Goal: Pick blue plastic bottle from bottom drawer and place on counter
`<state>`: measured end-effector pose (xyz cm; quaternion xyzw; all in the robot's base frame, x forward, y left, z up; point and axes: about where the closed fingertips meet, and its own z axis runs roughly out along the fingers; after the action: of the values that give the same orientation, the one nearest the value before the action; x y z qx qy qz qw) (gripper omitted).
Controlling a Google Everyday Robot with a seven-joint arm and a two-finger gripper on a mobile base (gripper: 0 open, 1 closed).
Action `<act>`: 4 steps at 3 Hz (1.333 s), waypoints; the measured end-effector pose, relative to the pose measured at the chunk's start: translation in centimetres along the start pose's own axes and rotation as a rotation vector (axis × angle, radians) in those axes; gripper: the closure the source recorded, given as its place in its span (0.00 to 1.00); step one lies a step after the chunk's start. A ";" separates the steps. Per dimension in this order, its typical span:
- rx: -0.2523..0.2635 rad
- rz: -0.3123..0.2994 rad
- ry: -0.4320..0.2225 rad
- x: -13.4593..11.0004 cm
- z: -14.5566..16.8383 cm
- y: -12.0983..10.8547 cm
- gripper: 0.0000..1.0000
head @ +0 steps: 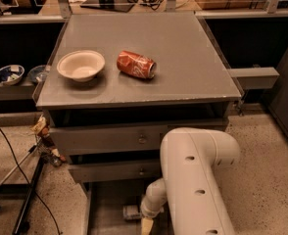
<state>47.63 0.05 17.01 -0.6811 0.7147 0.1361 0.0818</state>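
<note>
Your gripper (147,226) is low inside the bottom drawer (107,204), at the lower edge of the view. Whether it is spread or closed, you cannot tell. The blue plastic bottle (132,212) lies on the drawer tray, just beside the gripper, toward the view's left. The white arm (198,180) hides the drawer's right part. Above, on the counter surface (183,58), you have a white bowl (81,65) and a crushed red can (136,64), near each other but apart.
</note>
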 end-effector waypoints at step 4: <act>0.014 0.057 -0.044 0.7 2.5 -2.2 0.00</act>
<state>49.58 0.02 14.24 -0.6569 0.7326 0.1486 0.0985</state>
